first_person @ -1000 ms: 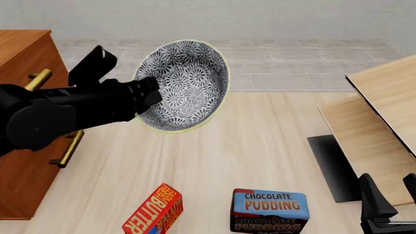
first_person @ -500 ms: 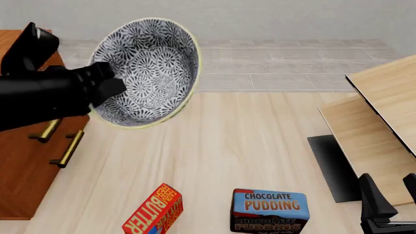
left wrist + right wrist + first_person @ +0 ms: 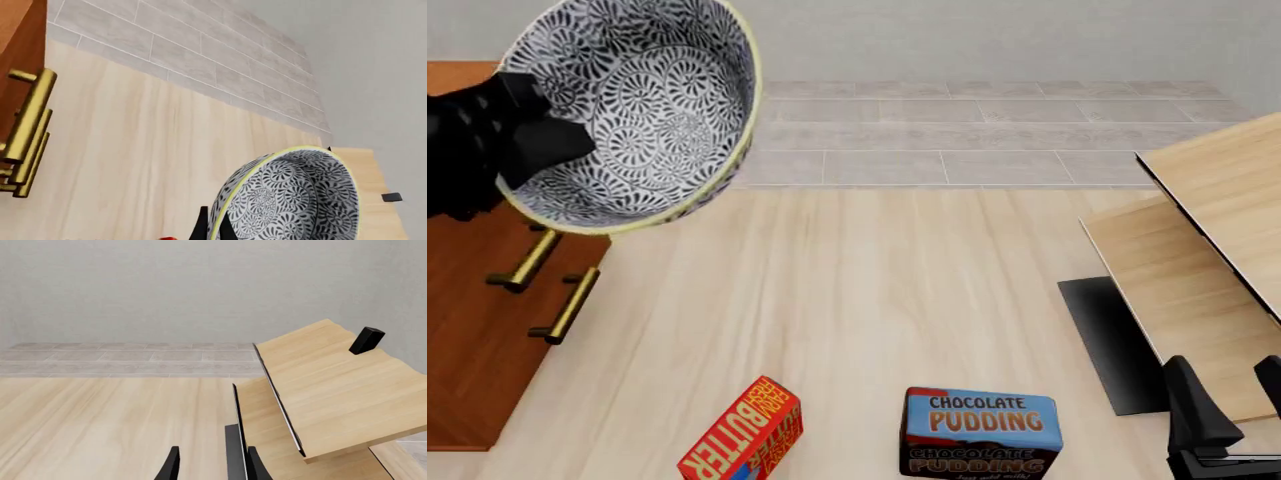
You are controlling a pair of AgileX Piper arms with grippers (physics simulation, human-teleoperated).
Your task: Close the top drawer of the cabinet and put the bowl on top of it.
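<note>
The patterned bowl (image 3: pixel 634 110) hangs tilted in the air over the cabinet's (image 3: pixel 474 330) front edge, its opening facing the camera. My left gripper (image 3: pixel 554 140) is shut on the bowl's rim. The left wrist view shows its fingertips (image 3: pixel 201 227) pinching the yellowish rim of the bowl (image 3: pixel 293 200). In that view the top drawer's brass handle (image 3: pixel 33 110) sits in line with the two handles below it; in the front view the bowl and arm hide it. My right gripper (image 3: pixel 1234 400) rests open and empty at the near right.
A butter box (image 3: pixel 741 435) and a chocolate pudding box (image 3: pixel 981 432) lie near the table's front edge. A slanted light-wood stand (image 3: pixel 1214 230) on a black base (image 3: pixel 1108 340) fills the right side, just ahead of the right gripper (image 3: pixel 212 467).
The left gripper has carried the bowl up and to the left, from over the table to the cabinet's front. The right arm has not moved.
</note>
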